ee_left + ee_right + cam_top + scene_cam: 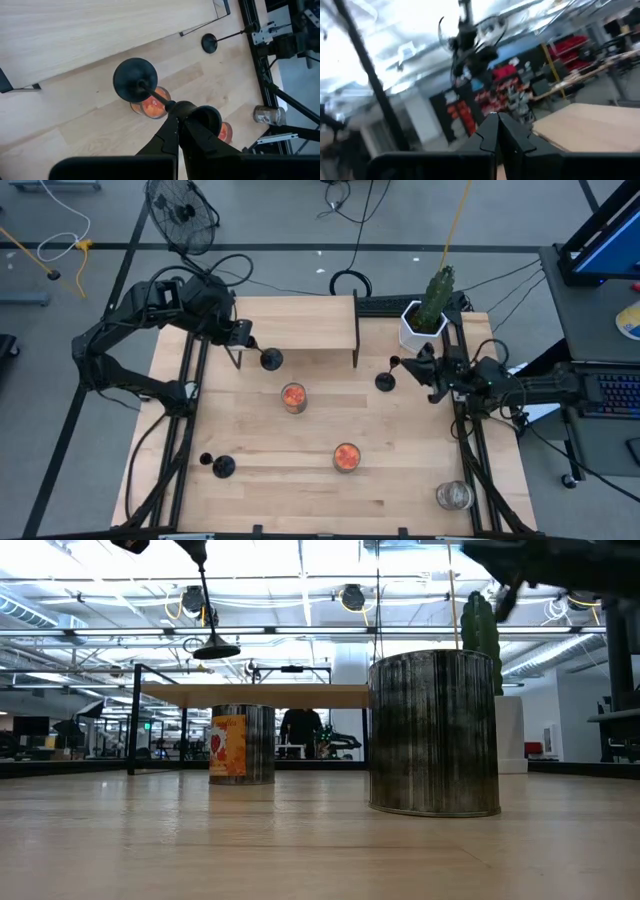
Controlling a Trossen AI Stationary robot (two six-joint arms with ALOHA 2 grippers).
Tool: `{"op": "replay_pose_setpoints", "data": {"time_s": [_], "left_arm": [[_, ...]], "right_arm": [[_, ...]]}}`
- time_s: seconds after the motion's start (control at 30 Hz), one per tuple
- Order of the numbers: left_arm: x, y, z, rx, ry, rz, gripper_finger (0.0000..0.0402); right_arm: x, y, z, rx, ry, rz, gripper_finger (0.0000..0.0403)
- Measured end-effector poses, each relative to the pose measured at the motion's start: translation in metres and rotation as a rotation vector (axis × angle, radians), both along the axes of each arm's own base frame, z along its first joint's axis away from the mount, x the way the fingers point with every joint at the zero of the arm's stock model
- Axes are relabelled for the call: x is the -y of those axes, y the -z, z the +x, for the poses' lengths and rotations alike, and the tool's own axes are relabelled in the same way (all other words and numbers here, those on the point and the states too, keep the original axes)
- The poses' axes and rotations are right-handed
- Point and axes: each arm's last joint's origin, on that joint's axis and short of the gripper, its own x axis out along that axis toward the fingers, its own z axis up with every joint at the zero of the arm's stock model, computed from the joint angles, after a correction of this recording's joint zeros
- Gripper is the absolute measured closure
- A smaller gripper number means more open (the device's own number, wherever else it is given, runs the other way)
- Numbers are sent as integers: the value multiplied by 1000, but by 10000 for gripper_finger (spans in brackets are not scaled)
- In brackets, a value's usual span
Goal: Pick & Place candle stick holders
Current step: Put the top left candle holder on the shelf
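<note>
- Left gripper (176, 116) was clamped on a candle stick holder (135, 80), carried in front of the raised wooden shelf (295, 315); level set-down was advised.
- Right gripper (420, 367) was empty.

no text can be read with certainty. a yellow and red label (228, 748) is seen on the far jar (243, 744) in the low view, but its lettering is too small to be made out. no other signs or numbers are legible.
</note>
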Motion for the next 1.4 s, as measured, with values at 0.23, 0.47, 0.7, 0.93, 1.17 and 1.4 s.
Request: {"op": "replay_pose_setpoints", "data": {"time_s": [0.23, 0.47, 0.7, 0.93, 1.17, 1.4], "left_arm": [[0, 0, 0, -2, -7, 4, 399], [0, 0, 0, -2, -12, 5, 399], [0, 0, 0, 2, -17, 3, 399], [0, 0, 0, 4, -11, 7, 399], [1, -4, 6, 61, 7, 28, 399], [1, -2, 15, 68, 24, 35, 399]], "right_arm": [[-1, -24, 34, -70, -96, -118, 399], [1, -45, 72, -116, -44, -285, 395], [4, -58, 117, -218, -55, -396, 334], [9, -62, 153, -319, -47, -459, 260], [17, -62, 173, -347, -26, -468, 221], [25, -66, 193, -356, -4, -494, 208]]}}
